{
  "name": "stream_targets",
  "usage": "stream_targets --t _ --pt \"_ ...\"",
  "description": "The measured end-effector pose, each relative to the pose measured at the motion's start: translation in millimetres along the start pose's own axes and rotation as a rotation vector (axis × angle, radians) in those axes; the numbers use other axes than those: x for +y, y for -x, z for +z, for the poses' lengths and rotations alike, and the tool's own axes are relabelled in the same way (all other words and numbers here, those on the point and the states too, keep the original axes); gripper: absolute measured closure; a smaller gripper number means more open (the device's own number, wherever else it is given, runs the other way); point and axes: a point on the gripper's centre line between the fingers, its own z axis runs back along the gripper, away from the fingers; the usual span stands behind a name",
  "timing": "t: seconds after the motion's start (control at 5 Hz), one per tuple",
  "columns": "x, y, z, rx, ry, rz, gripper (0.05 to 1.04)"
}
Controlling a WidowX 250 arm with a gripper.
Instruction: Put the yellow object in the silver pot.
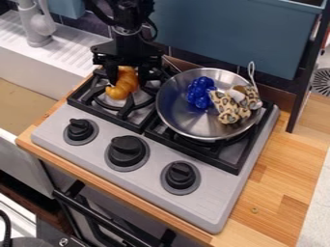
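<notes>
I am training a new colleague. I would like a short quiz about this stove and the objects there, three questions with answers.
1. True or false: a blue toy and a spotted toy are in the silver pot.
2. Where is the yellow object? a) in the pot; b) at the gripper; c) behind the pot.
3. How many black knobs show on the stove?
Key: 1 true; 2 b; 3 three.

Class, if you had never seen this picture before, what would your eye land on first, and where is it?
Probably the shiny silver pot on the stove's right side, holding a bright blue toy and a leopard-print plush. Next, the orange-yellow, croissant-shaped object at the left burner, with the black gripper over it.
</notes>
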Motion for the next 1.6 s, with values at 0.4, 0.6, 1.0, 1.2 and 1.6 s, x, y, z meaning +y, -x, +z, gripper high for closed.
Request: stream_targets --t 0.4,0.6,1.0,1.2,1.6 --pt "13.4 2.6 16.4 0.022 0.036 0.04 0.418" --pt "19.4 7.1 40.0 -0.001 0.08 0.084 0.418" --pt "-5.0 28.7 68.8 0.064 0.137 0.055 0.417" --pt "-44.2 33.1 86.1 0.152 0.196 -0.001 0.418" --pt "-83.3 37.4 99.9 0.204 0.203 -0.028 0.418"
